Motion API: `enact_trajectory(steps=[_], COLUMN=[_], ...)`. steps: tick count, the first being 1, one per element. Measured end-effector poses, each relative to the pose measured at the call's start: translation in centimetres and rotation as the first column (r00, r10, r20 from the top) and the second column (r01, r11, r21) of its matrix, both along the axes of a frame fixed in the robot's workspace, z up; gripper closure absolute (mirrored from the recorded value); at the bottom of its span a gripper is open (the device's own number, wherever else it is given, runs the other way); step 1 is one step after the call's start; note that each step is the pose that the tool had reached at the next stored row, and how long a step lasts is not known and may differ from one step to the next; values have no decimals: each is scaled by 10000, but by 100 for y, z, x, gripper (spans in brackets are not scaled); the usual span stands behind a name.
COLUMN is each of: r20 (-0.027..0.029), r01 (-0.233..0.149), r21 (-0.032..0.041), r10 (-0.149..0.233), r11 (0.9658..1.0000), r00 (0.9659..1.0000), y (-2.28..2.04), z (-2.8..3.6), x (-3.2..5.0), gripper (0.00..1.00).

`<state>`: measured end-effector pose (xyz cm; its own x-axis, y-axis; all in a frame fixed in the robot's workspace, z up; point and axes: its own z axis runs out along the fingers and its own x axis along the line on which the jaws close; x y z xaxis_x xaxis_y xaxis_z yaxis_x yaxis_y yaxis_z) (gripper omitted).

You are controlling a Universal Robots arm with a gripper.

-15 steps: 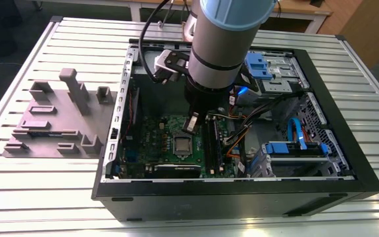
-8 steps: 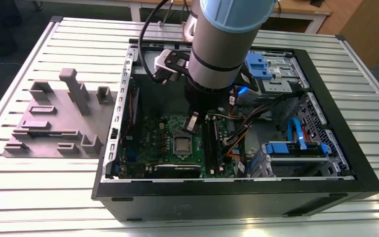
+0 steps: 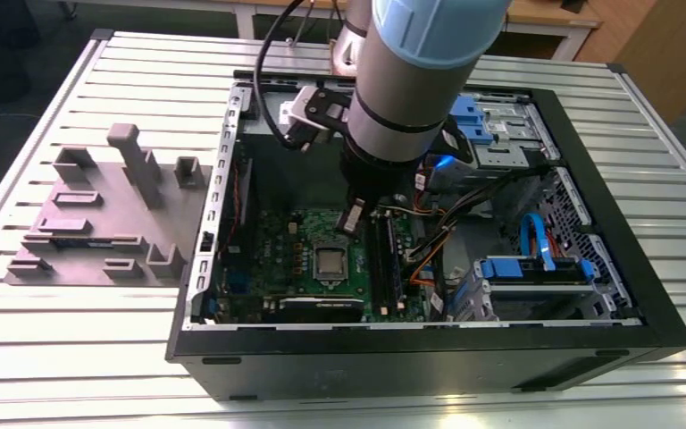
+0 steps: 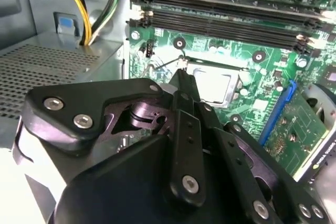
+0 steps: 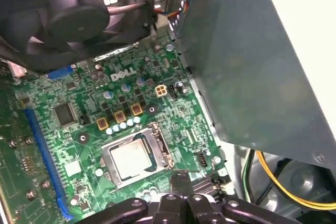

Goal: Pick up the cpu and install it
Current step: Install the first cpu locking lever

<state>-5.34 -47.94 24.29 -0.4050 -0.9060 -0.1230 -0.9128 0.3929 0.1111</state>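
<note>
Fingers [image 4: 183, 72] pinched together, empty, hovering just beside cpu [image 4: 212, 85] seated in socket at frame centre, motherboard [image 5: 79, 129] beneath.

White lettering [image 5: 122, 74] on the green motherboard [image 5: 79, 129]; other print illegible.

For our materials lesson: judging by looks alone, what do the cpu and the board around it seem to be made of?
The cpu: top looks like matte silver-grey metal, with a dull, even sheen. The motherboard: glossy green board, probably lacquered laminate, studded with small metallic parts and fine traces.
</note>
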Motion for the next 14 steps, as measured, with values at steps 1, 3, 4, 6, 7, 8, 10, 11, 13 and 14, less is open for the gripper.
enact_trajectory(steps=[1,3,4,6,7,8,10,11,13,14], r20=[0,0,-1,0,1,0,0,0,0,0], r01=[0,0,-1,0,0,0,0,0,0,0], r21=[1,3,3,4,4,4,4,3,5,4], r10=[0,0,1,0,0,0,0,0,0,0], r11=[10000,10000,10000,10000,10000,10000,10000,10000,10000,10000], r00=[10000,10000,10000,10000,10000,10000,10000,10000,10000,10000], y=[8,22,28,50,66,82,114,128,152,163], z=[0,0,0,-2,-2,-3,-4,-4,-6,-6], x=[6,17,29,57,75,85,102,111,130,138], gripper=[90,90,90,90,90,90,90,90,90,90])
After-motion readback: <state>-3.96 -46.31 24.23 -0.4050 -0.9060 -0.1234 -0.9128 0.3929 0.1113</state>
